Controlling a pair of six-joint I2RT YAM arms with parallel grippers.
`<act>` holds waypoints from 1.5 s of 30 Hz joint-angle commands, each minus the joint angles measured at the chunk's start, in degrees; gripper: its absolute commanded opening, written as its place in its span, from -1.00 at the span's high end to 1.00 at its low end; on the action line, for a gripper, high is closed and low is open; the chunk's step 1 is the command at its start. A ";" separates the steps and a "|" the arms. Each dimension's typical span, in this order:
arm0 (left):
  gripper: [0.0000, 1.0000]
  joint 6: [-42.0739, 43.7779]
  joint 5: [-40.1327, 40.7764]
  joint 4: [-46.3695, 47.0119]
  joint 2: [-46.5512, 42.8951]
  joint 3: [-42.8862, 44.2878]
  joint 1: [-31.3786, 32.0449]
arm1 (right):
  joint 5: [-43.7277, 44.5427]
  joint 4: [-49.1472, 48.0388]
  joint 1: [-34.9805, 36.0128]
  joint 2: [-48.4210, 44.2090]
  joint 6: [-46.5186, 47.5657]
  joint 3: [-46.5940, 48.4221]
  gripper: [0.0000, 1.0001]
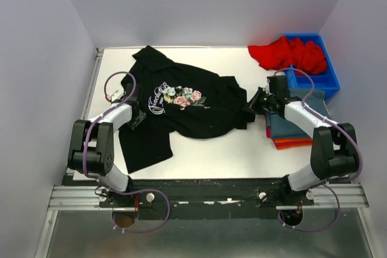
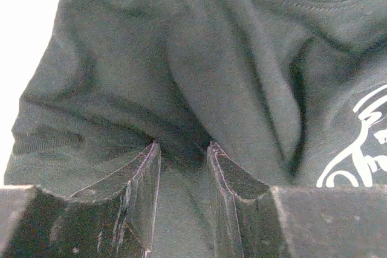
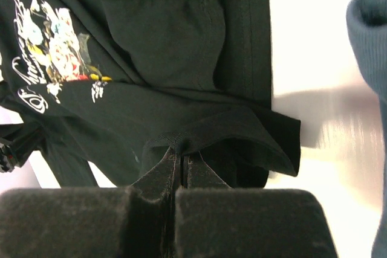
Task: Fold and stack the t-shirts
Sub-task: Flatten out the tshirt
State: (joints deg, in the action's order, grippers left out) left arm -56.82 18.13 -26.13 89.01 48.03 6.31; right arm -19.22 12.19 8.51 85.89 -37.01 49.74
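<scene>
The black t-shirt (image 1: pixel 181 107) with a flowered chest print lies crumpled across the middle of the white table (image 1: pixel 230 149). My left gripper (image 1: pixel 138 116) rests on its left side, jaws apart, with black cloth (image 2: pixel 181 58) under and between the fingers (image 2: pixel 145 179). My right gripper (image 1: pixel 251 108) is shut on a raised fold at the shirt's right edge (image 3: pixel 199 131). A slate-blue tee (image 1: pixel 287 124) lies folded on an orange one (image 1: pixel 290 144) at the right. A bright red tee (image 1: pixel 287 54) lies bunched at the back right.
A blue plastic bin (image 1: pixel 329 80) stands at the back right corner, with the red tee draped over its left rim. The folded stack sits under my right forearm. The slate-blue tee's edge shows in the right wrist view (image 3: pixel 372 34). White walls enclose the table.
</scene>
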 commanded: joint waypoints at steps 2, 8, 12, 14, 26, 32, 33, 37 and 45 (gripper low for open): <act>0.14 -1.81 -5.21 3.02 10.28 6.35 -0.42 | 1.55 2.65 -0.43 4.89 -0.78 9.65 0.99; 0.14 -4.53 -7.49 3.37 20.40 18.83 -0.24 | -0.19 10.66 -4.37 10.61 0.10 25.74 0.99; 0.11 -2.78 -7.50 1.79 22.69 28.23 -0.07 | -1.78 13.21 -7.01 10.27 0.36 30.94 0.99; 0.10 -0.76 -6.62 -1.71 22.17 32.19 -0.15 | -1.78 14.17 -7.63 9.13 1.41 31.91 0.99; -0.04 5.49 -2.31 -4.81 -3.39 12.11 -1.12 | -4.95 4.69 -7.63 -3.53 1.15 8.54 0.99; -0.33 7.33 -3.10 -0.85 -8.42 2.43 -4.63 | -7.76 2.23 -7.63 -3.27 0.72 5.99 0.99; -0.38 7.51 -3.28 -0.68 -8.24 1.90 -5.16 | -7.85 1.97 -7.63 -3.18 0.63 5.90 0.99; -0.47 8.47 -4.85 1.16 -6.58 -0.21 -5.78 | -9.16 0.65 -7.55 -2.83 0.01 5.55 0.99; -0.47 9.53 -9.95 1.36 -0.51 0.92 -5.78 | -10.66 -0.58 -7.28 -2.21 -0.78 5.64 0.99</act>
State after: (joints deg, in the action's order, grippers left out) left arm -48.42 12.29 -24.67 85.62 47.97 0.73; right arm -27.68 13.50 0.80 83.59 -37.12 55.83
